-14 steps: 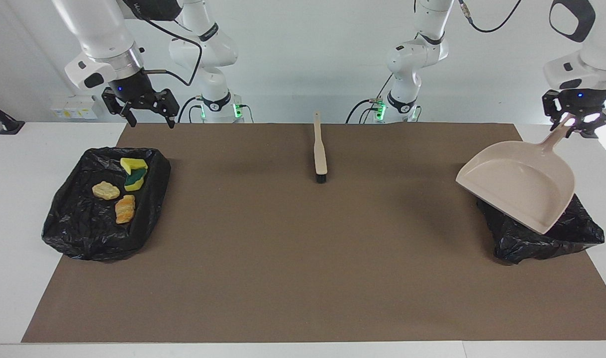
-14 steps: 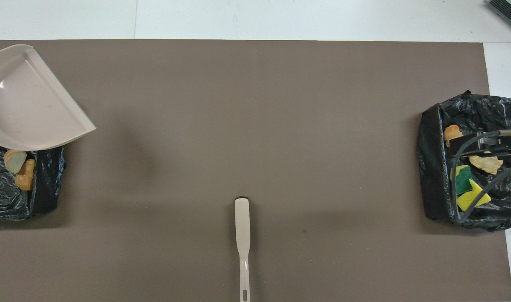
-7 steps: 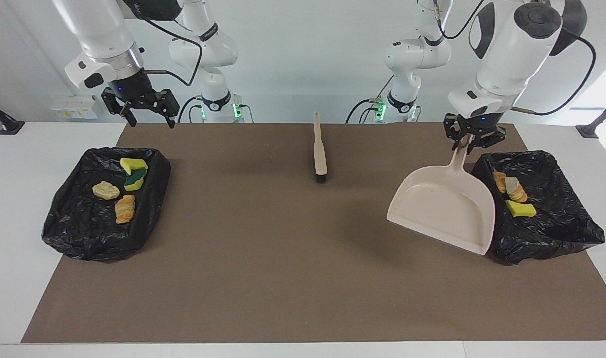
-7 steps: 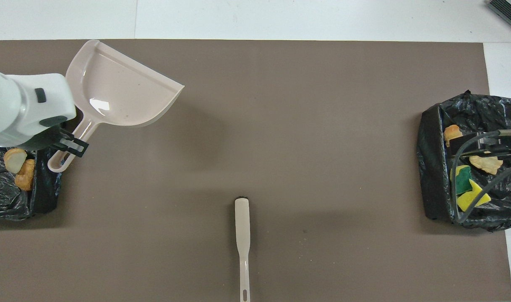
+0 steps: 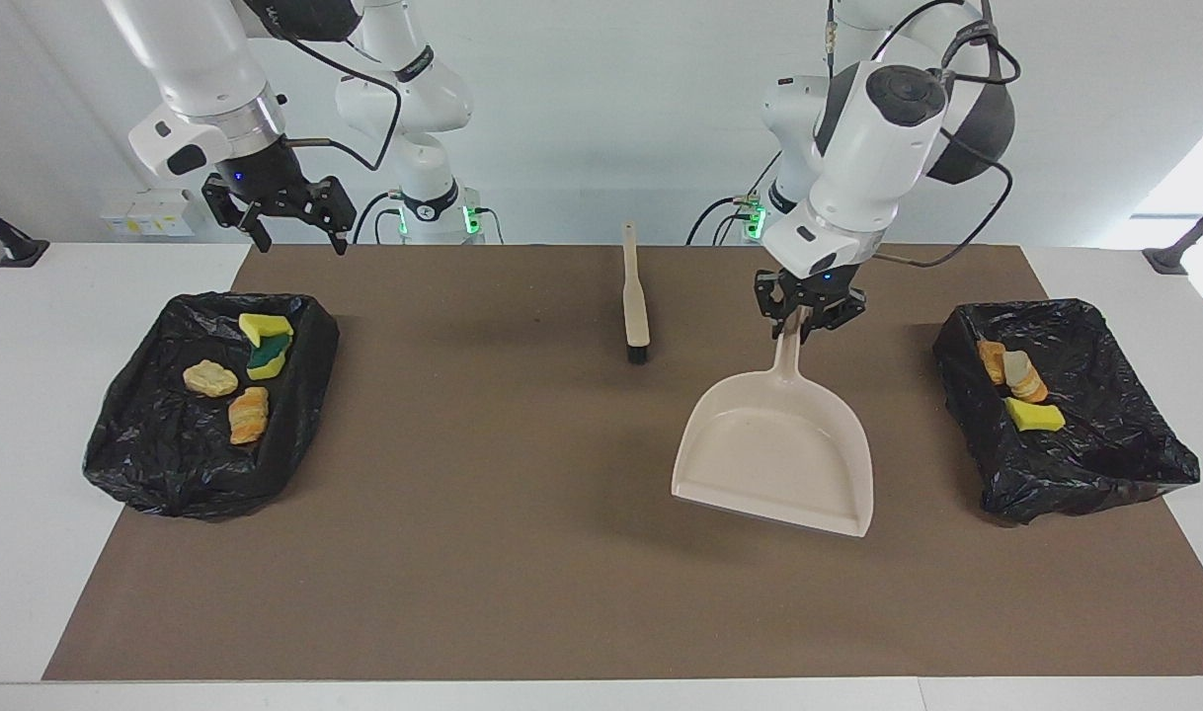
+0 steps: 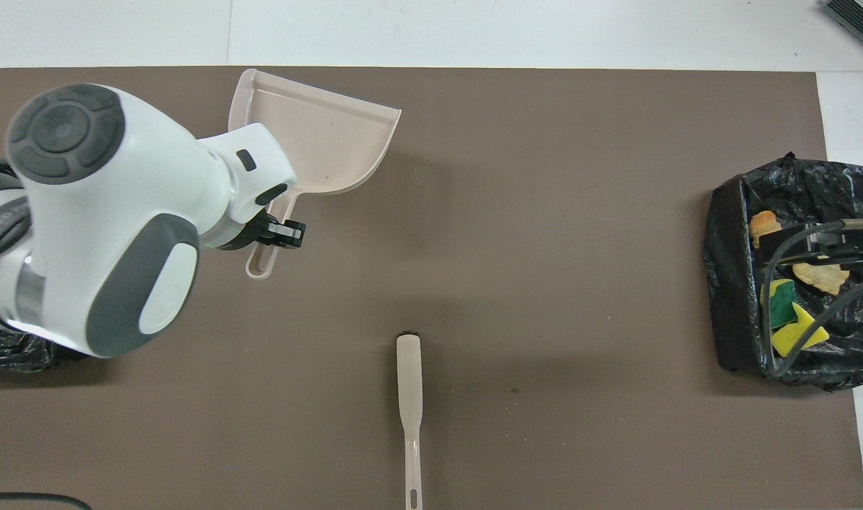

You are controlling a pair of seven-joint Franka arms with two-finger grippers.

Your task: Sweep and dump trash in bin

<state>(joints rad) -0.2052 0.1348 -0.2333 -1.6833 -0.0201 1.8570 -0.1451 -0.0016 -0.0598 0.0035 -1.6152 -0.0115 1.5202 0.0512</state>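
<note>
Left claw [image 5: 809, 318] pinches the empty dustpan [image 5: 774, 454] handle above mid-desk, right claw [image 5: 283, 217] wide and waiting, trash [image 5: 1021, 387] sits binned; a thin-handle grip could swivel, clipping the brush [image 5: 635, 301].

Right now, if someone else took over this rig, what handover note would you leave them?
Left gripper: shut on the dustpan handle, holding it tilted over the mat, between the brush and the bin at the left arm's end.
Right gripper: open, waiting above the rim of the bin at the right arm's end.
Trash: four pieces in the right arm's bin, three in the left arm's bin. The dustpan looks empty; no scraps show on the mat.
Left: set the dustpan down, then retract.
</note>
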